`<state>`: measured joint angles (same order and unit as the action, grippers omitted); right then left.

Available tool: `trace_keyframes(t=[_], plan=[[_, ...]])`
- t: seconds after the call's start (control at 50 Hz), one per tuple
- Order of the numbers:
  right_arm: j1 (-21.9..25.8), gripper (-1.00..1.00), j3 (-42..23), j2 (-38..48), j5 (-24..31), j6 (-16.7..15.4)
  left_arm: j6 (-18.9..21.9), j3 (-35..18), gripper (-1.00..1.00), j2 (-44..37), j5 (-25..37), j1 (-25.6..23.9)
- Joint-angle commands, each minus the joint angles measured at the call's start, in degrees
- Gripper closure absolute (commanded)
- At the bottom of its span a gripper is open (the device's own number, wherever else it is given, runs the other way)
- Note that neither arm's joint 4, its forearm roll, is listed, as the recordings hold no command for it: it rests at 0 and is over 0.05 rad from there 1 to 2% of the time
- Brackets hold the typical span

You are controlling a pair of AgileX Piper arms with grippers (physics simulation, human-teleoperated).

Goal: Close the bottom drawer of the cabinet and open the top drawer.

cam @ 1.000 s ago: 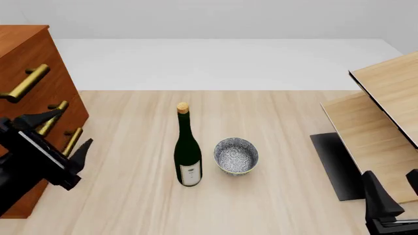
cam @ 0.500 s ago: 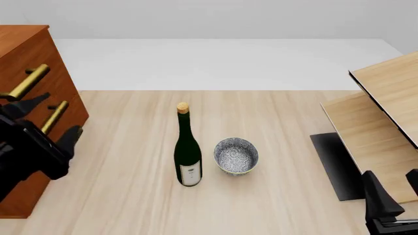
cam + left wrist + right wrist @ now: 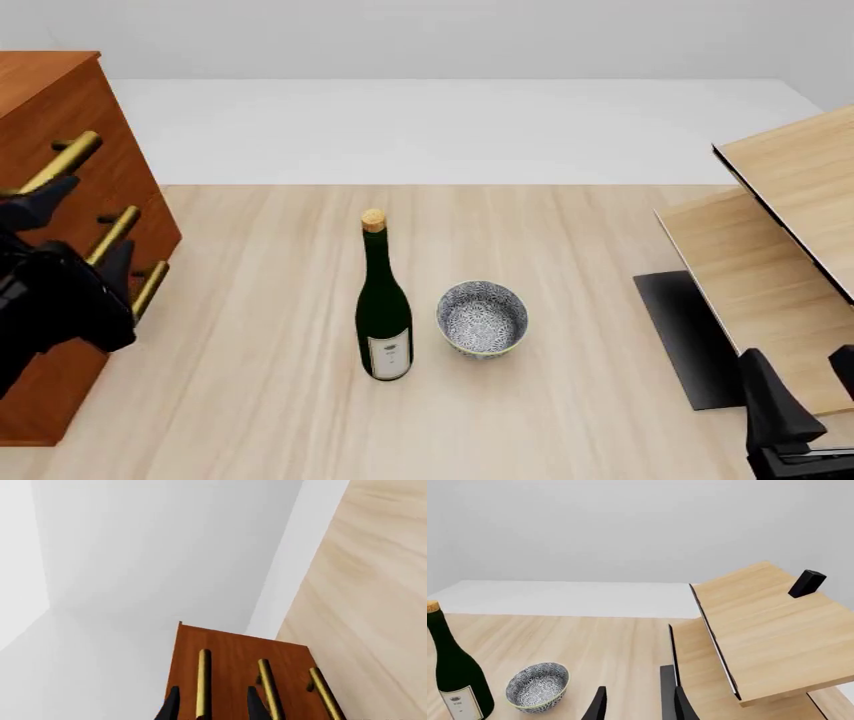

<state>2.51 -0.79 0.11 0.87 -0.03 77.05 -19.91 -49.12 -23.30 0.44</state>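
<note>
Cabinet point(image 3: 54, 110) reddish-brown, three brass bar handles, drawers flush.

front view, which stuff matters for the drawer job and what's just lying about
For the job:
cabinet
top drawer handle
bottom drawer handle
left hand, fingers straddling a handle

Lying about:
wine bottle
patterned bowl
light-wood panels

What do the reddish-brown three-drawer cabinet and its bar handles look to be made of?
The reddish-brown cabinet looks like stained wood with a smooth satin finish and faint grain. Its bar handles look like polished brass: yellow-gold with soft highlights. As renders, both are appearance only.
</note>
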Motion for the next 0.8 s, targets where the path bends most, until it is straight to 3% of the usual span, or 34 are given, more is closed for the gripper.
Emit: trace_keyframes(t=[0.02, 0.54, 0.6, 0.8], plan=[[0.0, -1.00, 0.1, 0.0, -0.1, -0.1, 2.7, -1.1, -1.00, -3.1, -3.6, 2.6], [-0.1, -1.00, 0.1, 0.0, -0.1, -0.5, 6.2, -2.4, -1.00, -12.8, -13.3, 8.1], [0.0, -1.00, 0.1, 0.0, -0.1, -0.6, 8.4, -1.1, -1.00, -14.7, -17.8, 8.9], [0.3, -1.00, 0.1, 0.0, 0.0, -0.8, 7.9, -1.9, -1.00, -14.8, -16.6, 10.0]])
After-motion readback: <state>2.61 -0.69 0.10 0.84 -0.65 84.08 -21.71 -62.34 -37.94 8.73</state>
